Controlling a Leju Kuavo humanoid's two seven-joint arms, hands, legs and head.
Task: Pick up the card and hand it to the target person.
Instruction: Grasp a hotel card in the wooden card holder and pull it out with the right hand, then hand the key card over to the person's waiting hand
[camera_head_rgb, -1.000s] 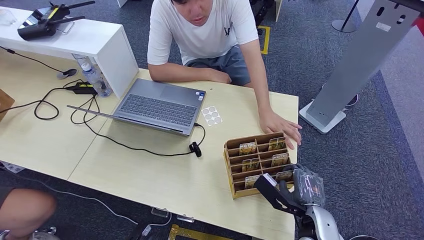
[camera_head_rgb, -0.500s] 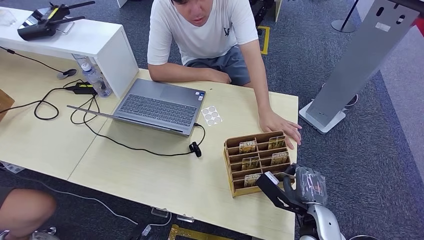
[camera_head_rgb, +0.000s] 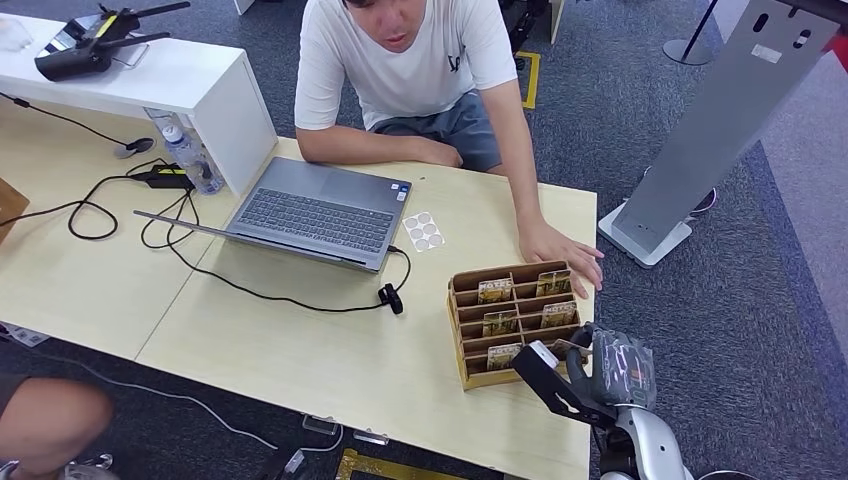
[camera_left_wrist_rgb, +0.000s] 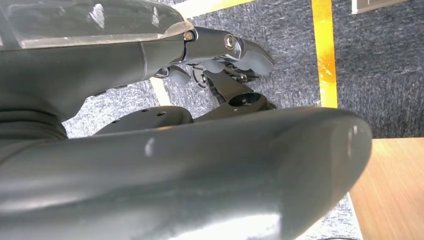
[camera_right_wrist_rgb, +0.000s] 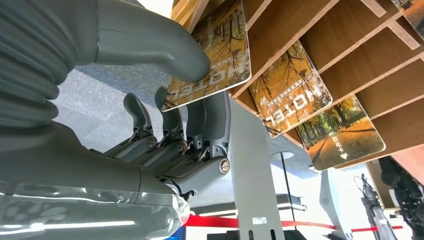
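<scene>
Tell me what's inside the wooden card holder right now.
The wooden card holder holds hotel cards upright in stepped slots. The right robot hand pinches the front card; its arm hides the nearest slot.

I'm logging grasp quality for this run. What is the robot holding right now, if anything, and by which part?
The right hand pinches a hotel card by its outer end, thumb on one face, fingers behind; the card is still in the wooden rack.

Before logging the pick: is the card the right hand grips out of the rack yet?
Still in: the card sits in the rack, pinched by the right hand.
</scene>
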